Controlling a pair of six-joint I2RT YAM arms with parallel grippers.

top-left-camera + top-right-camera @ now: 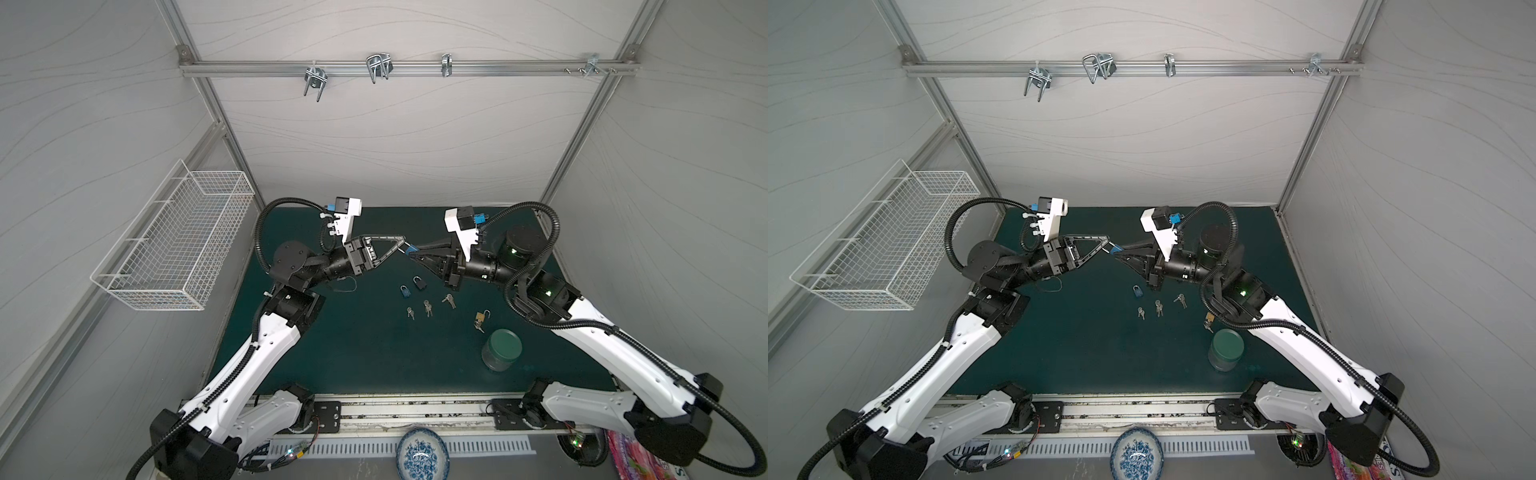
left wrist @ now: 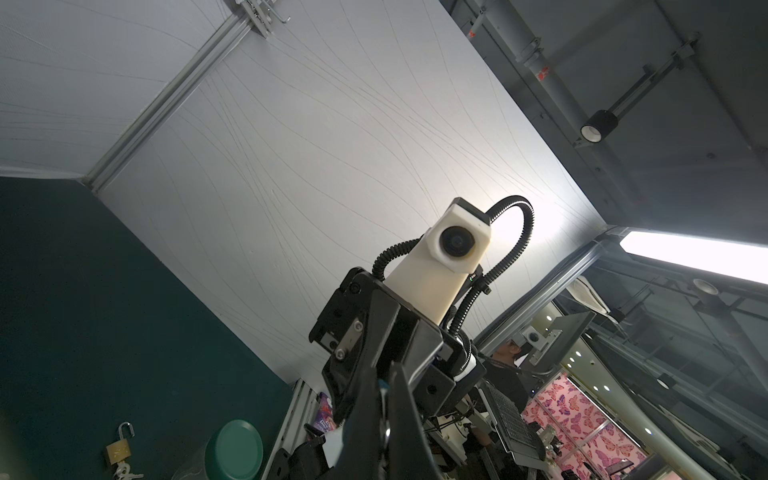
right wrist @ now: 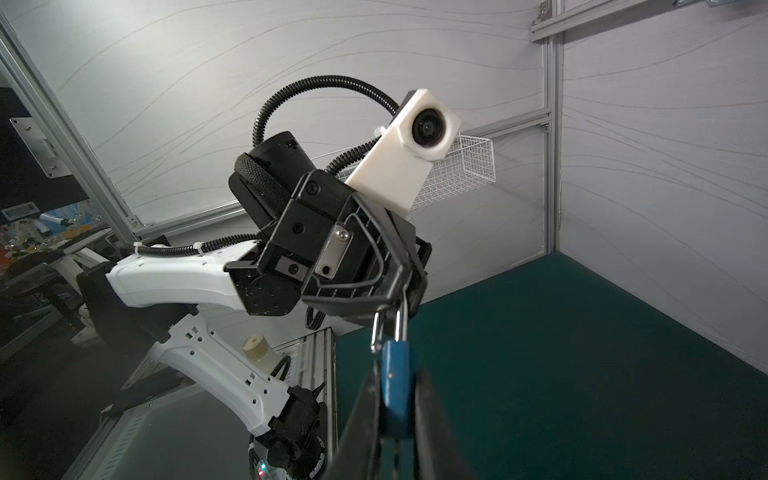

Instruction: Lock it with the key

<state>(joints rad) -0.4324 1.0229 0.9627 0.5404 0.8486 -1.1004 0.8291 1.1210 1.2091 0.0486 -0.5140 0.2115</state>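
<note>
Left claw: clamped tight on the steel shackle of the blue padlock, raised off the mat and pointing at the other arm.
Right claw: closed in on the padlock's blue body, one finger against each flat side; in both top views it meets the left claw tip to tip.
Blue padlock: in the air over the far middle of the mat, held between the two claws and clear of the surface.
Shackle: open; the long leg sits in the body, and the short leg's end hangs free just beside the body's top corner.
Key bunches: three small bunches lie in a loose row on the mat, nearer the camera than the claws.
Key in the held lock: cannot tell; the fingers hide its keyhole end.
Other locks: second blue lock and dark lock lie side by side on the mat; brass lock, shackle open, has keys touching it.
Jar: green lid, upright, near the brass lock on the right of the mat.
Wire basket: white, hung on the left wall.
</note>
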